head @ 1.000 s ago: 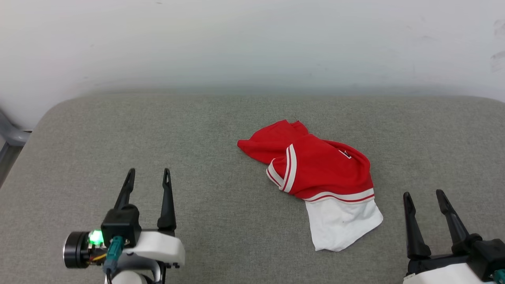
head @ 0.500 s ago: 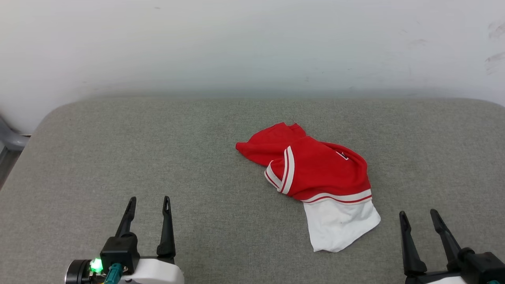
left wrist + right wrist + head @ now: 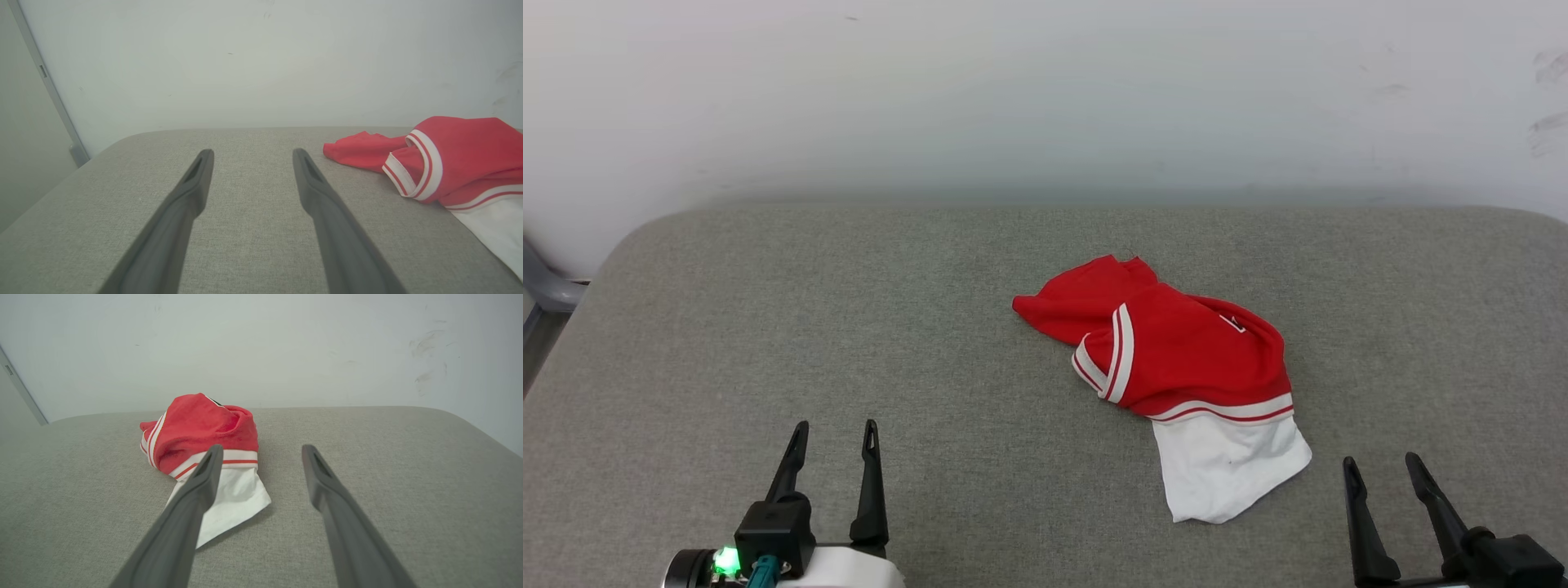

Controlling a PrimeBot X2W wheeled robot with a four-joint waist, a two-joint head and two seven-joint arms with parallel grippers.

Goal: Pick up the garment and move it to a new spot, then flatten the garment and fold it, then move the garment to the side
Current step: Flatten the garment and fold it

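grey padded worktop (image 3: 768, 327): left tool (image 3: 837, 425) & right tool (image 3: 1380, 460), both spread wide & empty, have drawn back to near edge; crumpled garment (image 3: 1176, 351) untouched, pickup not yet started.

Bright, even, soft light throughout, faint shadows, sharp focus, slight wide-angle bending in wrist views

Red shirt (image 3: 1184, 359), white sleeve (image 3: 1225, 465), red-white striped trim (image 3: 1121, 351). Mottled grey cushion (image 3: 849, 327). Off-white wall (image 3: 1045, 98), faint dark scuffs. Black left gripper (image 3: 836, 425), black right gripper (image 3: 1380, 460).
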